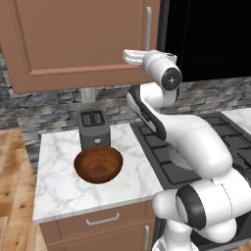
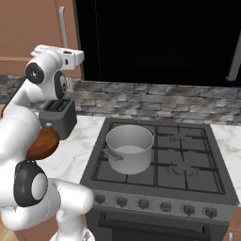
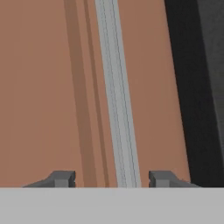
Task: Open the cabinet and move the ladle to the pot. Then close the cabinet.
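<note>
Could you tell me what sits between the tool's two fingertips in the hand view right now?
The cabinet's silver bar handle runs between them, against the door; the fingertips stand apart from it.

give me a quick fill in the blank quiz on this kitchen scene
1. The cabinet door is ____.
2. The pot stands on the ____.
3. In the hand view, the silver handle runs between the two ____.
4. The wooden bowl sits in front of the ____.

Missing words: closed; stove; fingers; toaster
</note>
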Robot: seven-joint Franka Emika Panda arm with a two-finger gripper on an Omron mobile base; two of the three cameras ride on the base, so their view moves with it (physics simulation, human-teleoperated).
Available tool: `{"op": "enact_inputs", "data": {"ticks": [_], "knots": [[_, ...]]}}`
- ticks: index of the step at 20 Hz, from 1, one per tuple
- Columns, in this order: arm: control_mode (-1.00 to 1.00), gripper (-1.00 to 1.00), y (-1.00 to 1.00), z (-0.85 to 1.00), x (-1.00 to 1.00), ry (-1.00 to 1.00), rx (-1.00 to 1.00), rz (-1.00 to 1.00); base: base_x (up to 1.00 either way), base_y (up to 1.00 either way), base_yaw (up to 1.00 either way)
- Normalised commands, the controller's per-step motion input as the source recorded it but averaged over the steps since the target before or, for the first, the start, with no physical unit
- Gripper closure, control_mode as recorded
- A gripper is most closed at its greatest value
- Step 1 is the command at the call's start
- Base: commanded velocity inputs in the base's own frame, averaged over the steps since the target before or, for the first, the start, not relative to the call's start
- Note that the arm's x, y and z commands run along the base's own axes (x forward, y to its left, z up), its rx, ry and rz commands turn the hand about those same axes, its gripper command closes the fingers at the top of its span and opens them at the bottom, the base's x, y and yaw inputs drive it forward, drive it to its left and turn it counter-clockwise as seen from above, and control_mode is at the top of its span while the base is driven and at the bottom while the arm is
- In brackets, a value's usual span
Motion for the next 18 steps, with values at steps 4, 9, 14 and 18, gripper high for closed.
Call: {"op": "enact_inputs", "data": {"ticks": [4, 9, 14, 18], "knots": [[-1.0, 1.0, 0.06, -0.01, 0.0, 0.0, -0.01, 0.0, 0.0, 0.0, 0.0], [-1.0, 1.0, 0.29, 0.0, -0.04, 0.01, 0.0, 0.0, 0.0, 0.0, 0.0], [-1.0, 1.0, 0.48, 0.0, -0.35, 0.0, 0.0, 0.02, 0.0, 0.0, 0.0], [-1.0, 1.0, 0.7, 0.0, -0.54, 0.0, 0.0, 0.08, 0.0, 0.0, 0.0]]}}
